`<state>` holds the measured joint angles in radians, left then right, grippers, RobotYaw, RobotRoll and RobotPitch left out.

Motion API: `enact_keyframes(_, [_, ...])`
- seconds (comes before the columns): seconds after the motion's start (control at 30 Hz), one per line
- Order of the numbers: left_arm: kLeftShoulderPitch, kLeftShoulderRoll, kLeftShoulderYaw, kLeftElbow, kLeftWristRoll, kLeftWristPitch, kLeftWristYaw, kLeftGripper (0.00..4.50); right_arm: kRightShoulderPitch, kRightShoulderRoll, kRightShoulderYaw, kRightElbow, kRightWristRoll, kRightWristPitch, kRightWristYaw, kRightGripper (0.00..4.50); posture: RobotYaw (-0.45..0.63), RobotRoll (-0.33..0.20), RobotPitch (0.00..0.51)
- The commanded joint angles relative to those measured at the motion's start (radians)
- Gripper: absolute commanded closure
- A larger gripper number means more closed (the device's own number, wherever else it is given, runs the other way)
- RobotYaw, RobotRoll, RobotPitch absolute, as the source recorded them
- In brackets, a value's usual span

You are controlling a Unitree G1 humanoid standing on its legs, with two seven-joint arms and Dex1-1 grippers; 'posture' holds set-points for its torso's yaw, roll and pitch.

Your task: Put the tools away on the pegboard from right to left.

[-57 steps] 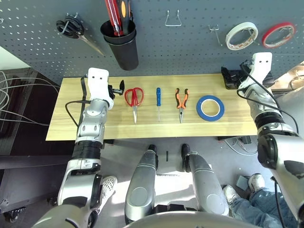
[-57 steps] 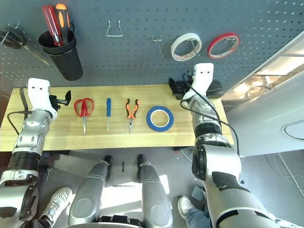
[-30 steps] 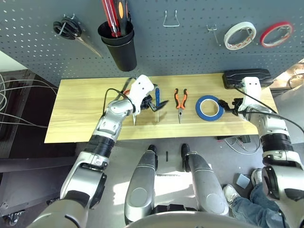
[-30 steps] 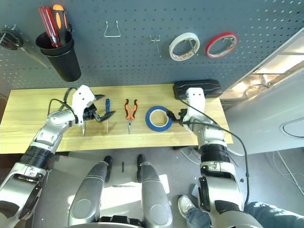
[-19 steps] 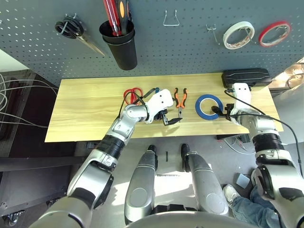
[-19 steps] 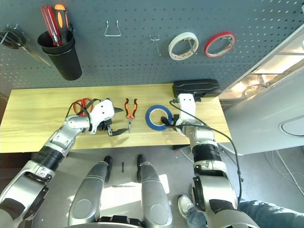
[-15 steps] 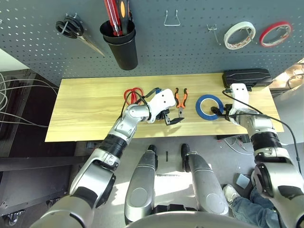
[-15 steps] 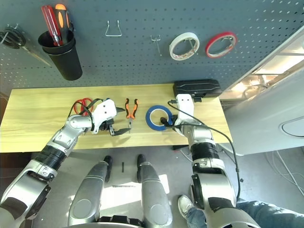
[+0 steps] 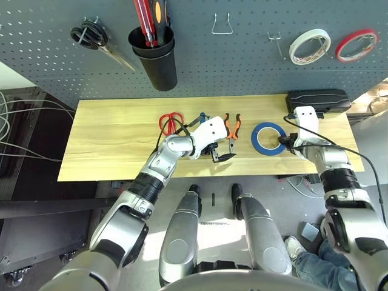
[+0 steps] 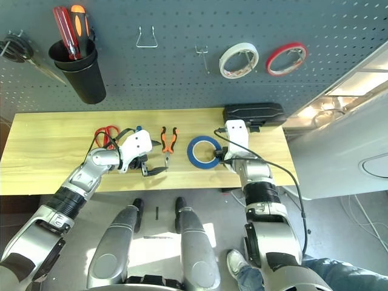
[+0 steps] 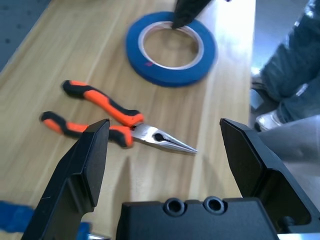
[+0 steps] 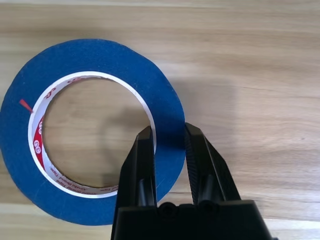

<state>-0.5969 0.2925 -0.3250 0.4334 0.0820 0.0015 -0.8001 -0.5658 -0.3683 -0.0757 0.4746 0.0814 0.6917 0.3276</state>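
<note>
I had the right gripper [image 12: 167, 137] with its jaws clamped on the near-right wall of the blue tape [image 12: 90, 130], flat on the counter [image 9: 109, 145]. My left gripper [image 11: 167, 150] hovered wide over the pliers [image 11: 115, 122], left of the tape.

bright even light, a sunlit glare at far right, left wrist view's near edge blurred.

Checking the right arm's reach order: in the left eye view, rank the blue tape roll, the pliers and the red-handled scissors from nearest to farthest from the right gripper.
1. Blue tape roll, its rim between the right gripper fingers.
2. Pliers, mid-table, further left.
3. Red-handled scissors, farthest left.
</note>
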Motion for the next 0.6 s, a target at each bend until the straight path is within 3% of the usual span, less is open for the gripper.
enact_keyframes(0.03, [0.022,-0.026,0.036,-0.026,-0.027,-0.038,0.04,0.0,0.052,-0.011,-0.014,-0.124,0.023,-0.032,0.023,3.79,0.07,0.0,0.376])
enact_keyframes(0.17, [0.027,-0.046,0.094,-0.056,-0.064,-0.077,0.084,0.0,0.112,-0.019,-0.013,-0.247,0.033,-0.113,0.055,3.79,0.06,0.0,0.374])
enact_keyframes(0.3, [0.042,-0.051,0.158,-0.105,-0.108,-0.119,0.132,0.0,0.167,-0.088,0.042,-0.356,-0.025,-0.388,0.136,3.79,0.06,0.0,0.373])
enact_keyframes(0.6, [0.051,-0.054,0.218,-0.151,-0.13,-0.195,0.199,0.0,0.146,-0.152,0.058,-0.325,-0.097,-0.864,0.164,3.79,0.07,0.0,0.37])
